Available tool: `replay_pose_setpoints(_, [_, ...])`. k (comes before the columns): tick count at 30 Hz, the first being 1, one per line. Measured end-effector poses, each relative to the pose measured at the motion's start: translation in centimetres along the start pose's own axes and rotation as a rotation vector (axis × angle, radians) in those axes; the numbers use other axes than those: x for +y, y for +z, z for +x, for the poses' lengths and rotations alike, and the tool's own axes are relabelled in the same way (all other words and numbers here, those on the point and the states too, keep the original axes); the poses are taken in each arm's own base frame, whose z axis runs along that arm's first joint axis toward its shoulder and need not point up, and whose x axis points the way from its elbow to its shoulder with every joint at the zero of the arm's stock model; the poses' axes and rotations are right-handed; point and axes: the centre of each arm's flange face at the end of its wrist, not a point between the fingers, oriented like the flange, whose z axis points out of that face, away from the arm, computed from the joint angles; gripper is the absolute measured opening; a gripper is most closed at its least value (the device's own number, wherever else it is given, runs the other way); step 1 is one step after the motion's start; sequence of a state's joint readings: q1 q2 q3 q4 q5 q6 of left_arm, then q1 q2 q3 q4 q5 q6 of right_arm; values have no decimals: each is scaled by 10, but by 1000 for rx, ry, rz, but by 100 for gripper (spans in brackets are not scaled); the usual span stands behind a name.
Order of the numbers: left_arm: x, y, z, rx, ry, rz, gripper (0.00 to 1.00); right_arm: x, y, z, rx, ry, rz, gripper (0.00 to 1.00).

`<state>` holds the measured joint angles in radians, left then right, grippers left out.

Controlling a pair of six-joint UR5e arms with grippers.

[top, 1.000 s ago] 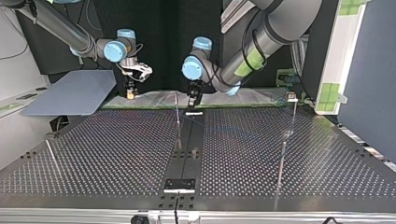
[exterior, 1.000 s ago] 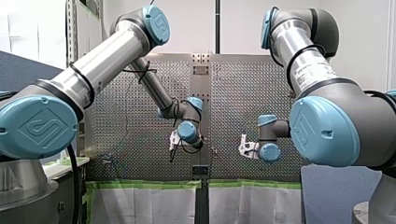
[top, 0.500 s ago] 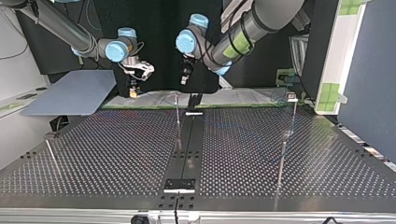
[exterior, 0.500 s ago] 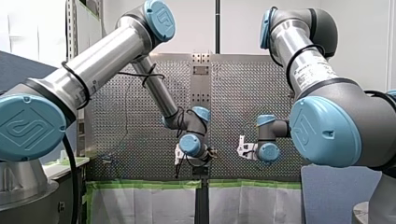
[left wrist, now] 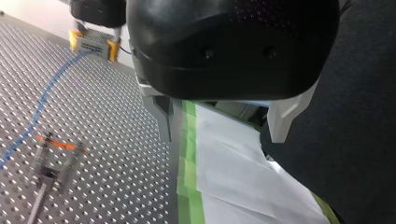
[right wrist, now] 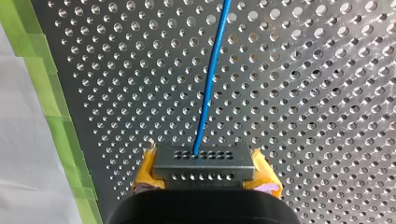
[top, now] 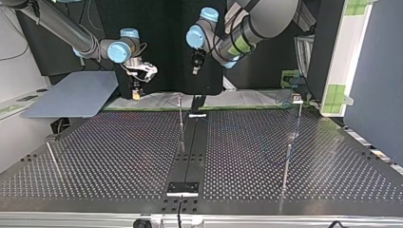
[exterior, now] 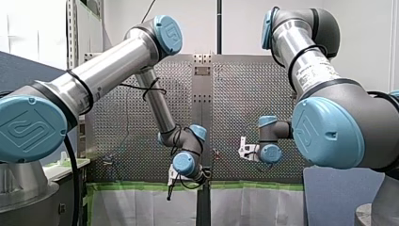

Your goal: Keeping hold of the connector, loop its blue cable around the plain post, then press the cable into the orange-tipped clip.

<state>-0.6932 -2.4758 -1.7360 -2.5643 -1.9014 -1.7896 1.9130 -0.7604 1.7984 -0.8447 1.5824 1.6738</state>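
My right gripper (right wrist: pixel 205 176) is shut on the grey connector (right wrist: pixel 203 163), which sits between its yellow pads. The blue cable (right wrist: pixel 212 79) runs straight from the connector over the perforated table (right wrist: pixel 303 93). The left wrist view shows the same connector (left wrist: pixel 91 45), with the cable (left wrist: pixel 43 101) trailing past the orange-tipped clip (left wrist: pixel 57 144). My left gripper (left wrist: pixel 220 138) is open and empty. It hangs over the table's taped edge, away from the clip. In the top view it (top: pixel 194 70) is raised behind the orange-tipped clip. My right gripper (top: pixel 136 93) hovers left of that clip.
Green tape (left wrist: pixel 189 140) and a white sheet (left wrist: pixel 229 158) line the table's edge under my left gripper. Thin posts stand at the top view's right (top: pixel 287 161) and left (top: pixel 52 159). A black strip (top: pixel 190 152) runs down the middle. A grey board (top: pixel 71 95) lies at the left.
My left arm has drawn back from the orange-tipped clip, rising in the top view and dropping toward the taped edge in the front view. My right arm has barely moved.
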Motion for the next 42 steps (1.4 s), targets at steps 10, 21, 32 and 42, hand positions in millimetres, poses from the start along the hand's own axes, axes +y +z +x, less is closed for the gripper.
replay_pose_setpoints(10, [12, -1, 6, 22, 53, -83, 100, 0, 0, 0, -4, -1, 0, 0])
replay_pose_setpoints(21, [2, -3, -28, -36, 115, -47, 100, 0, 0, 0, -4, -1, 0, 0])
replay_pose_setpoints(32, [-18, 2, -48, -94, 87, 65, 100, 0, 0, 0, 1, 0, 0, 0])
replay_pose_setpoints(42, [-21, 4, -52, -104, 81, 76, 100, 0, 0, 0, 4, 0, 1, 0])
